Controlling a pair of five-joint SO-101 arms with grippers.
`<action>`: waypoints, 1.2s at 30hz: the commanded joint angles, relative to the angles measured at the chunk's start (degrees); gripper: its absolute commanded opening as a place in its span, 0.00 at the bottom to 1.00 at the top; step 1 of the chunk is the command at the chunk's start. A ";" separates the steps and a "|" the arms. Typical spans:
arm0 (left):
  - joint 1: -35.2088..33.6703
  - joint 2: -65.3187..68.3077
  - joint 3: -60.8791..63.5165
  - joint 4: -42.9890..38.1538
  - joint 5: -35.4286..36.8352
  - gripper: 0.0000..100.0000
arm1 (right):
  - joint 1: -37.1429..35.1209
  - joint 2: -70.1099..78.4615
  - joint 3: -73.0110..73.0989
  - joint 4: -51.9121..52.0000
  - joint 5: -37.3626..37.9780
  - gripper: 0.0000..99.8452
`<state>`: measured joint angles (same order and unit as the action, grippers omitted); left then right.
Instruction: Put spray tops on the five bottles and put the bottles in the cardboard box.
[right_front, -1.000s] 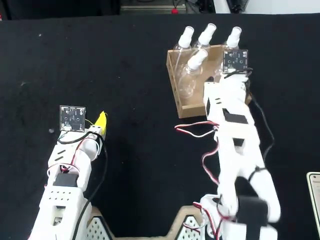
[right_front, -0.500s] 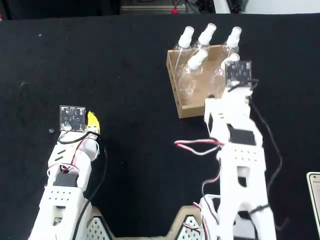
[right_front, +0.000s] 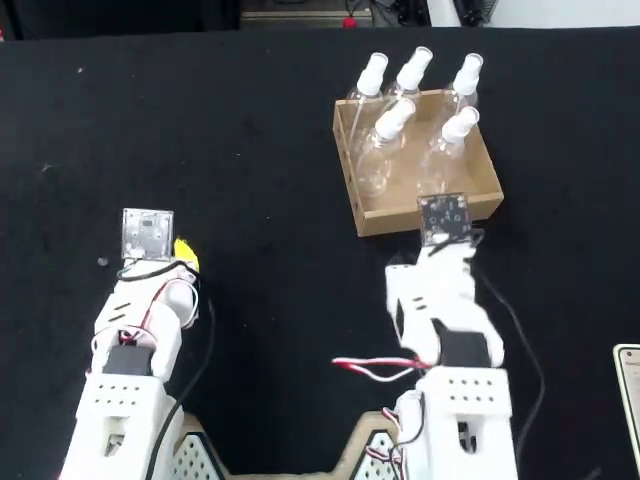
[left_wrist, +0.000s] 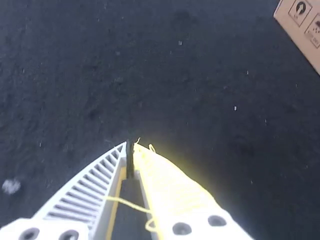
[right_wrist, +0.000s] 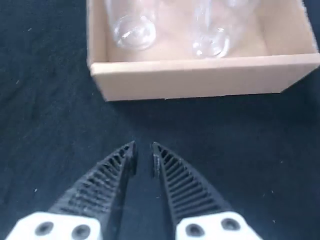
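Right end effector (right_wrist: 143, 149) retreated, box (right_wrist: 200, 80) seemingly near

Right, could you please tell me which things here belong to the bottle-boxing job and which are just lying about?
Job: cardboard box; five bottles with spray tops, all inside it; right tool, just outside the box's near wall.
Lying about: pale flat object at the edge of the table; small white speck on the tabletop.

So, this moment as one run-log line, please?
bottles: five, capped, in cardboard box; right tool: empty, outside box; left tool: shut, empty
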<state>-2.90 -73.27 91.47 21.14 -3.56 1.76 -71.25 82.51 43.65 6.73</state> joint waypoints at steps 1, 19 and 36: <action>0.75 -10.64 -1.89 7.74 -0.09 0.03 | -1.14 -6.81 2.68 1.14 0.00 0.02; -0.75 -29.01 5.32 16.00 -0.26 0.03 | -0.79 -31.96 14.29 22.15 0.44 0.03; -2.24 -31.30 5.85 51.78 -0.18 0.03 | 5.10 -36.26 14.11 30.68 0.35 0.02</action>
<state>-4.66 -103.96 96.13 70.73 -3.47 5.89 -103.08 97.01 73.98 6.81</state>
